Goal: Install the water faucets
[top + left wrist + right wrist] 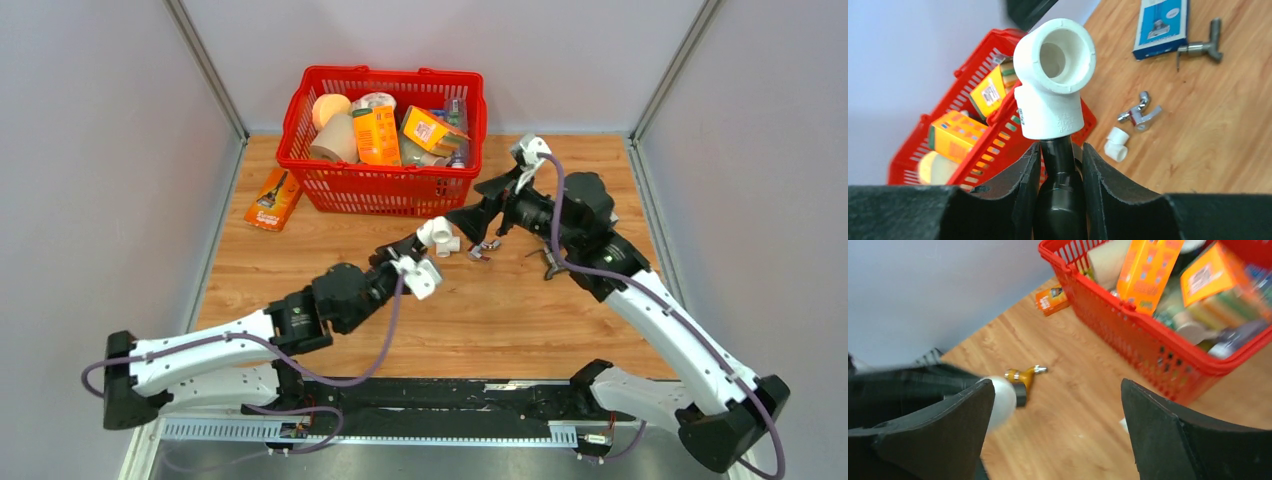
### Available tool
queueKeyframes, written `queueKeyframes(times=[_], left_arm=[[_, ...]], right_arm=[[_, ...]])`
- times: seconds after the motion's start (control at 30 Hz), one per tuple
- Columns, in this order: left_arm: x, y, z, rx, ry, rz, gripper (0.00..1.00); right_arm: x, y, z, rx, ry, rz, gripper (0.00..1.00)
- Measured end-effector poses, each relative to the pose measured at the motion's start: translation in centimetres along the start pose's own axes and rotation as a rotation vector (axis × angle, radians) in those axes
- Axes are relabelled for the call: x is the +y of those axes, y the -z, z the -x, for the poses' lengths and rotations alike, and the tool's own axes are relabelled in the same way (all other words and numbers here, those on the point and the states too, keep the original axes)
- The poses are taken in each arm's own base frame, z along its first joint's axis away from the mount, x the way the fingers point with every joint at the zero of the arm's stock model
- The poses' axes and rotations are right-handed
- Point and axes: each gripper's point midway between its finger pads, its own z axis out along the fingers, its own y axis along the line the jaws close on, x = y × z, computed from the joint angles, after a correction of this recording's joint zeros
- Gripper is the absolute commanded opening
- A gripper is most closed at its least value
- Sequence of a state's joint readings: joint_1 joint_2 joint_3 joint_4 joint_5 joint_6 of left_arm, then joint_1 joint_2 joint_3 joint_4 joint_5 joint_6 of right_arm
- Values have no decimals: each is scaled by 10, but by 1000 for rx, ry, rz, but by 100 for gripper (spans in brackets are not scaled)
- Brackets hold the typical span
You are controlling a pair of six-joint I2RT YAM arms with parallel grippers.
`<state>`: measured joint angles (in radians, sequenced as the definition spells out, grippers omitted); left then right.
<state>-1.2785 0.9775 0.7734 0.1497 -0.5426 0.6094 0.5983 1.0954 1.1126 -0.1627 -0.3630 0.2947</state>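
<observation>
Grey walls close in a wooden table (pixel 480 330), a red basket (pixel 390 73) of groceries at its far edge, as your two arms meet over the middle. Your left gripper (pixel 1060 146) is clamped partway shut on a dark tube (pixel 1058 162), which runs out between the fingers with a white elbow fitting (pixel 1055 80) seated on its end. The tube looks like a faucet's spout, though its lower length is hidden. Your right gripper (pixel 1058 385) stands wide open and empty, close beside that elbow. Two more faucets lie loose on the wood beyond: a grey faucet (pixel 1203 46) next to a blue box (pixel 1160 22), and a chrome faucet (pixel 1140 112) near a second small elbow (pixel 1116 143).

The step appears to be mating elbow and tube. Do it well by holding the left clamp firm. Bring the open right jaws square around the elbow's body rather than its socket rim. Close fully before you turn, then twist along the tube's own axis so the joint does not cross or tilt.
</observation>
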Motion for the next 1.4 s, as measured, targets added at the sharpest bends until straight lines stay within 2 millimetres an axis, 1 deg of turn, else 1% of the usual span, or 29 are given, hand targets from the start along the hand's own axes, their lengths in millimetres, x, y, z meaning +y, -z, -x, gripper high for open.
queueKeyframes(times=[0.1,0.17,0.2,0.27,0.4,0.5,0.67,0.8,0.83,0.9,0.93,1.03,1.17,1.23,1.33,1.4], left_arm=[[13,12,-9,-22,119,-67,0],[12,18,-14,-17,175,-139,0],[6,20,-13,-19,198,-195,0],[-9,23,-7,-33,244,-326,0],[-34,32,10,-73,324,-534,0],[-46,38,23,-102,361,-644,0],[-58,41,41,-139,394,-768,0],[-66,39,47,-150,405,-828,0],[-67,39,48,-150,407,-839,0],[-70,38,49,-150,410,-857,0],[-71,38,49,-149,411,-864,0],[-71,36,50,-147,407,-865,0],[-64,31,42,-109,405,-817,0],[-59,24,35,-75,395,-758,0],[-51,15,24,-21,334,-629,0],[-45,9,17,11,254,-503,0]], right_arm=[[12,25,18,-79,238,50,100],[25,41,21,-119,389,113,100],[33,48,21,-137,465,155,100],[48,61,13,-158,606,249,100],[69,74,-9,-162,781,425,100],[80,78,-24,-142,841,541,100],[86,76,-49,-81,828,679,98],[89,77,-59,-52,804,731,86],[90,77,-60,-48,800,741,83],[92,77,-61,-42,793,758,71],[92,77,-61,-37,787,763,63],[93,75,-63,-11,749,779,27],[89,67,-66,33,685,760,13],[83,60,-65,53,656,725,0],[73,46,-61,72,578,641,0],[66,36,-58,91,473,562,0]])
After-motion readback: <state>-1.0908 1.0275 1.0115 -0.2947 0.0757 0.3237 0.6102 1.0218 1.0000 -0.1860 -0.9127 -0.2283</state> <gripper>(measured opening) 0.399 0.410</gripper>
